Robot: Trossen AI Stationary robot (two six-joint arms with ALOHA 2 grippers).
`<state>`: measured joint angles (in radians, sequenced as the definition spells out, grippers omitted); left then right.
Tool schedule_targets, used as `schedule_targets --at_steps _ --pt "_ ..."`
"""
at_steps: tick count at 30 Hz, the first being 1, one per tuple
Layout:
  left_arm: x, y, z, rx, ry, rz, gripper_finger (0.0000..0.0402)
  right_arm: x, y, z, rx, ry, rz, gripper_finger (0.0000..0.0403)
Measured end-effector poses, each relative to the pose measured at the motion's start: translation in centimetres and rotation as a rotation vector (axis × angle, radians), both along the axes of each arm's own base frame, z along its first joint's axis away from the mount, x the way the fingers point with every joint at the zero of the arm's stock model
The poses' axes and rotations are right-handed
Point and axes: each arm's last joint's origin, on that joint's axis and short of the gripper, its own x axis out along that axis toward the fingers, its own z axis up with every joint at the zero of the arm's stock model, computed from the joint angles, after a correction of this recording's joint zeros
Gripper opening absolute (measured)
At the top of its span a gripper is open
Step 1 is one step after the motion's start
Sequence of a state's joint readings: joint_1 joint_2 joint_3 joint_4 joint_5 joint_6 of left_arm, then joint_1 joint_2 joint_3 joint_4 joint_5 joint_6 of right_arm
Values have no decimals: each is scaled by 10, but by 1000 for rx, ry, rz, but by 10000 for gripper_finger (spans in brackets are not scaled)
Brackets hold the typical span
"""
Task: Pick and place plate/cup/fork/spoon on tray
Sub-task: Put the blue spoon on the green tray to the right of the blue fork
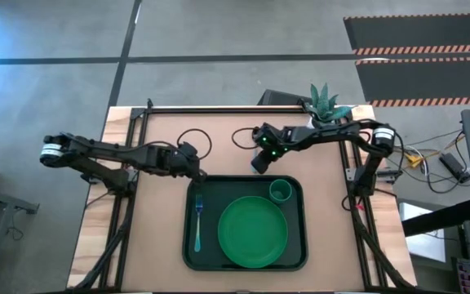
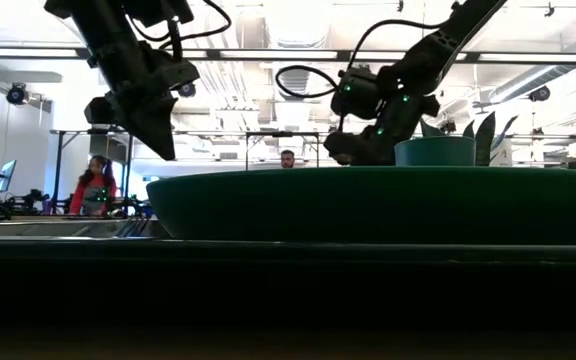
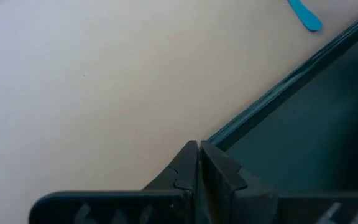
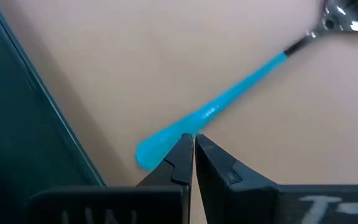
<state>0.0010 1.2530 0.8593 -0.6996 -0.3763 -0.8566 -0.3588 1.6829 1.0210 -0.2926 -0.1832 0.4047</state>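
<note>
1. Three items sit on the tray (image 1: 296, 245): plate (image 1: 252, 231), cup (image 1: 281, 191), fork (image 1: 198, 222).
2. Spoon (image 4: 229, 102) lies on the counter beside the tray's far edge.
3. Right gripper (image 4: 192, 144) clenched, empty, above the handle; descending shut, it may knock the spoon aside.
4. Left gripper (image 3: 199, 154) clenched, empty, at the tray's far-left corner.

Left gripper (image 3: 199, 163), fingers together, over the tray (image 3: 278, 93) rim; blue handle tip (image 3: 305, 14) at one o'clock on the counter (image 3: 104, 81).
</note>
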Motion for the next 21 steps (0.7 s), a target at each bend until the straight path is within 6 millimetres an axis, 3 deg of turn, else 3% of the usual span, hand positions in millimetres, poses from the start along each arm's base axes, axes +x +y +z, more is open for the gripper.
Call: schedule_targets --at_steps 13,21 --pt "-3 0 5 0 -24 0 0 -3 -5 -1 -84 35 14 9" --pt "-4 0 6 7 -29 3 0 0 -6 -21 -93 102 1 9"
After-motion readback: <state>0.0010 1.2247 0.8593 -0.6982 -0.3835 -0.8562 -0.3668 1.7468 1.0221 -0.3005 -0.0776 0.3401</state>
